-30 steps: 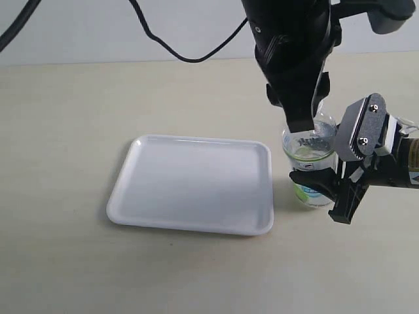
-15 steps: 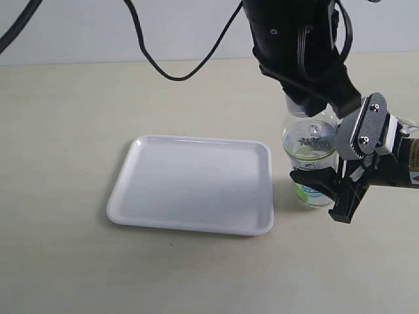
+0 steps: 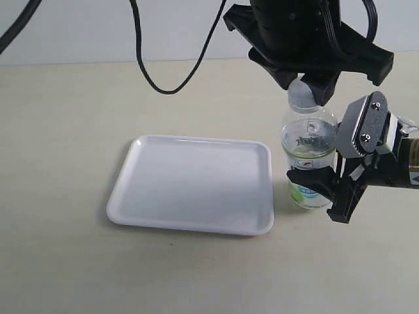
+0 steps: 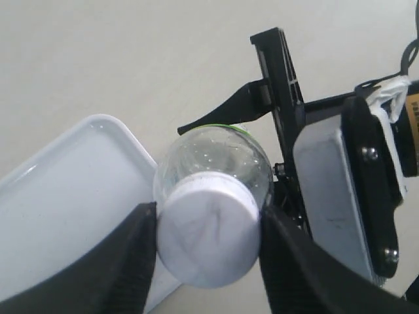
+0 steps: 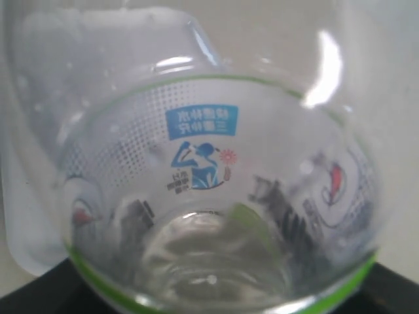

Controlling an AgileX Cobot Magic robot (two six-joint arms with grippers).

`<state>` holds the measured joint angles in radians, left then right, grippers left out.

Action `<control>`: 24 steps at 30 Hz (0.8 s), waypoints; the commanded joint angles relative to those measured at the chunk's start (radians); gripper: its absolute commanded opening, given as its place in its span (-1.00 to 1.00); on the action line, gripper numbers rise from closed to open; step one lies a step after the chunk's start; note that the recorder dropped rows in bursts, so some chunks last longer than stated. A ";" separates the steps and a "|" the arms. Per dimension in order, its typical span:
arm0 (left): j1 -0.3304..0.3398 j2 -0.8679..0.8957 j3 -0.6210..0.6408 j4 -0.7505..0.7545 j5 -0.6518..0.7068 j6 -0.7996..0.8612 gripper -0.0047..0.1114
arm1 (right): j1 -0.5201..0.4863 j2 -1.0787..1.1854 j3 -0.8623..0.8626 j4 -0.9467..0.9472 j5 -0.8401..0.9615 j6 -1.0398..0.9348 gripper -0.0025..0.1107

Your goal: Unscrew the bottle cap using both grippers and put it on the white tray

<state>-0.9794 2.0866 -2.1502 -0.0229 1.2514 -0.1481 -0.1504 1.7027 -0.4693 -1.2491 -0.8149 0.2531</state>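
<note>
Rotated, left gripper (image 4: 208, 258) clamps the bottle cap (image 4: 206, 235); right gripper (image 3: 325, 193) grips the bottle (image 3: 308, 140) beside white tray (image 3: 190, 183).

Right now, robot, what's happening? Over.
Left claw shut on small round white plastic cap. Right claw clamps clear plastic bottle. Flat white rectangular tray bare.

A lab bench (bare beige tabletop (image 3: 59, 261), plain wall (image 3: 78, 33), dangling cable (image 3: 163, 91)).

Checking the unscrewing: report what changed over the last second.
The left gripper, closed on the cap, has rotated about the bottle neck, and its cable swung with it. The cap, hidden before in the exterior view, now shows. The bottle, the right gripper holding it and the tray stayed put.
</note>
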 commanded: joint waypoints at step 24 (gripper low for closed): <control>0.000 0.018 -0.024 -0.016 -0.048 0.498 0.41 | -0.002 0.008 0.004 -0.032 0.013 0.013 -0.96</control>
<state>-0.9794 2.1257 -2.1696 -0.0315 1.2269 0.1968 -0.1534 1.7064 -0.4693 -1.2632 -0.8071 0.2726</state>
